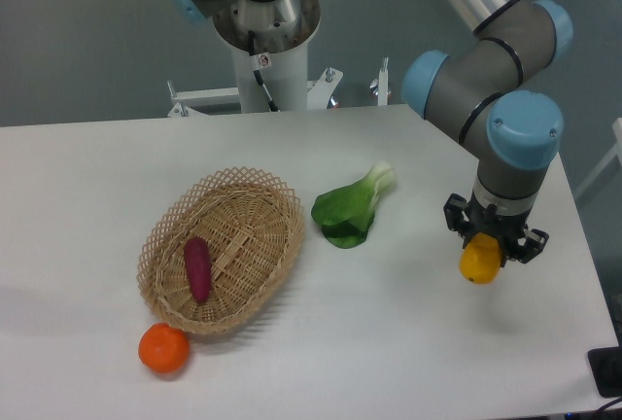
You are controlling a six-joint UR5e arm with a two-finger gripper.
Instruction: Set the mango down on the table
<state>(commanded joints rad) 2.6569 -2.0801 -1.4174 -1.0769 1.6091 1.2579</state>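
Shown from the fixed camera, the arm reaches over the right side of the tabletop (389, 323) with its wrist pointing straight down. The gripper (483, 250) has its jaws clenched on the mango (479, 261), gripping the upper part of the fruit so that its lower end hangs free below them. This vertical hold suits a straight descent: the fruit's underside would meet the surface first, with the jaws clear of it. The mango is hanging well above the tabletop, though a faint shadow lies close beneath it.

The ground under the mango is bare white surface, well apart from the other items. The wicker basket (255, 208) sits left of centre and holds the purple sweet potato (197, 268). The orange (163, 348) rests on the tabletop just beside the basket's near rim. The leafy green vegetable (352, 210) lies between basket and arm. Judged from this, the placing is not yet near its end; still to come are a descent and a release, after which the oval fruit may roll slightly.
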